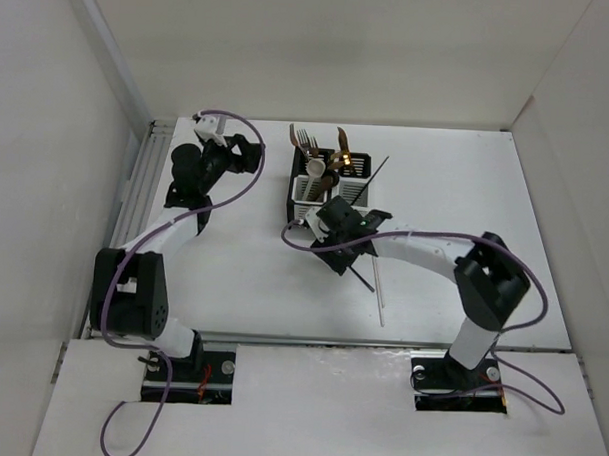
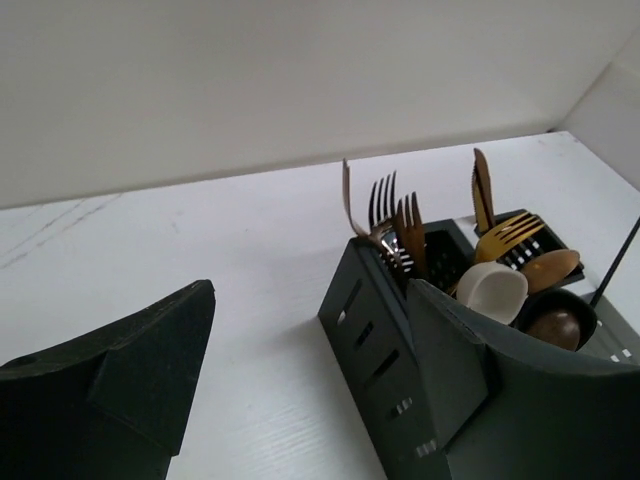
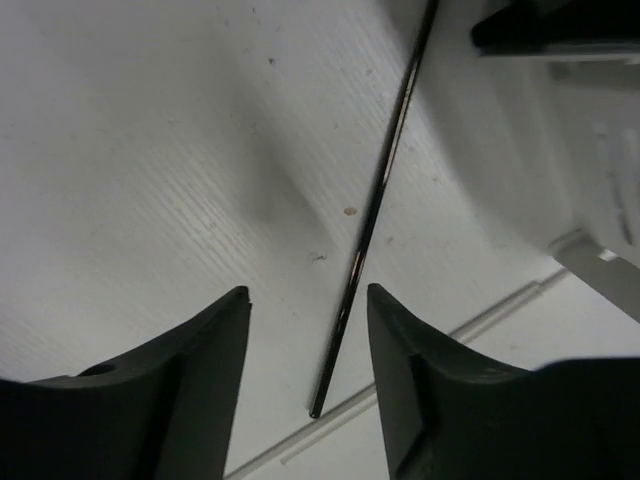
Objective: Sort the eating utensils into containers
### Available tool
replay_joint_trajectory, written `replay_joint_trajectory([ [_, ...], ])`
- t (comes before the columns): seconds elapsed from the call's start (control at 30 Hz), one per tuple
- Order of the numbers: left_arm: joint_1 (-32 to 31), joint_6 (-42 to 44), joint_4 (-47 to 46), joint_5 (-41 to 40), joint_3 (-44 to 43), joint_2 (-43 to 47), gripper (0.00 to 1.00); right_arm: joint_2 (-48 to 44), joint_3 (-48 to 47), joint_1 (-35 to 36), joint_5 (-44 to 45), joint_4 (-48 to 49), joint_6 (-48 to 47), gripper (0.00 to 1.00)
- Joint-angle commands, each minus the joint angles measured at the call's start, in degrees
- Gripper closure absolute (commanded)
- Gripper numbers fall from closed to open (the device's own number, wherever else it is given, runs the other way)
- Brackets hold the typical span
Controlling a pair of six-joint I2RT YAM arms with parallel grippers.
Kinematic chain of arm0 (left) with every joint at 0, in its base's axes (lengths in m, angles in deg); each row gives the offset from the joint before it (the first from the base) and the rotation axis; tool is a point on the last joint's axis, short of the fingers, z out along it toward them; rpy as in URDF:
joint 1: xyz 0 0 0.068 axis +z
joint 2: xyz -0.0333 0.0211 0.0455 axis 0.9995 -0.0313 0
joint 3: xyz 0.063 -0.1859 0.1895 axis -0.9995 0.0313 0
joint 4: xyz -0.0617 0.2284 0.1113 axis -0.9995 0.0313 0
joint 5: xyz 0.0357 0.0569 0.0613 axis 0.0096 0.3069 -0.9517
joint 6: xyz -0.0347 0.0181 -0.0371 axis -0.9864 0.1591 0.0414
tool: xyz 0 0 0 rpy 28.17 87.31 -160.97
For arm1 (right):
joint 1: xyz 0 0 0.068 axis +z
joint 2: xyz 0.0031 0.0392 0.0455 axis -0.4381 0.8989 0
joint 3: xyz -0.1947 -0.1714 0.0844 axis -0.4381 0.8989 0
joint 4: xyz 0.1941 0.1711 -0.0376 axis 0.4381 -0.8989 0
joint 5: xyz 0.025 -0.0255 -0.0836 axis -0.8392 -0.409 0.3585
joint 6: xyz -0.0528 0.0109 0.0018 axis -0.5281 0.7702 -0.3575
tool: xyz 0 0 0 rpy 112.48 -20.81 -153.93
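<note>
Cutlery (image 1: 308,141) is being held upright by the joined caddies (image 1: 311,191), seen overhead. Left wrist: left jaws are being held spread, empty, near them. Right wrist: right jaws are being held spread astride the black chopstick (image 3: 375,215) on the desk (image 3: 150,150), apparently for pinching.

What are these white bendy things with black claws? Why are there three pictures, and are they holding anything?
They are two robot arms. One picture looks down from above; the other two come from cameras on the wrists. The left gripper hangs open, holding nothing, beside the containers, which hold forks and spoons. The right gripper is open around a black chopstick lying on the table, not pinching it yet. A white chopstick lies nearby.
</note>
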State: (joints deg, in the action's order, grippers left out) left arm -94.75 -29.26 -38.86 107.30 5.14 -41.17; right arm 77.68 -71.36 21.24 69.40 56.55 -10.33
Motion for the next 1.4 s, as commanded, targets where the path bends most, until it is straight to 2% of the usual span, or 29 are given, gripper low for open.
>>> replay_joint_trajectory([
  [0.0,0.48,1.12,1.62,-5.43,2.87,5.39,0.25,5.98,-4.93,-1.51,0.72,-4.96,2.28,0.47],
  [0.27,0.48,3.76,4.61,-7.63,8.93,14.09,0.24,5.28,0.85,-2.75,0.47,-1.46,5.45,0.43],
  [0.6,-1.36,7.80,3.47,-10.00,12.80,17.61,0.20,9.94,3.94,-4.50,-3.93,0.47,7.03,0.48],
  [0.63,-1.89,7.80,3.47,-10.01,12.80,18.22,0.20,9.95,4.55,-4.51,-4.54,1.09,7.03,0.50],
  [0.67,-1.89,7.80,2.95,-10.01,13.41,18.23,0.20,11.43,4.55,-4.51,-4.55,1.09,7.03,0.59],
  [0.77,-1.89,8.33,2.94,-10.54,13.94,18.84,0.19,14.24,3.15,-4.51,-4.03,0.22,7.03,0.74],
  [0.87,-1.89,8.86,2.94,-11.58,13.95,19.37,0.18,15.57,2.53,-2.76,-1.75,-1.10,8.52,0.86],
  [0.9,-1.89,8.86,2.94,-11.59,13.95,19.37,0.18,16.36,1.84,-2.05,-0.52,-1.63,9.39,1.00],
  [1.1,-2.41,8.86,2.33,-12.12,15.08,19.89,0.16,15.49,0.69,4.27,1.87,-1.63,8.26,1.00],
  [1.37,-2.42,8.86,1.01,-13.34,15.62,20.51,0.16,5.67,-3.36,6.83,0.38,-3.48,-2.36,1.00],
])
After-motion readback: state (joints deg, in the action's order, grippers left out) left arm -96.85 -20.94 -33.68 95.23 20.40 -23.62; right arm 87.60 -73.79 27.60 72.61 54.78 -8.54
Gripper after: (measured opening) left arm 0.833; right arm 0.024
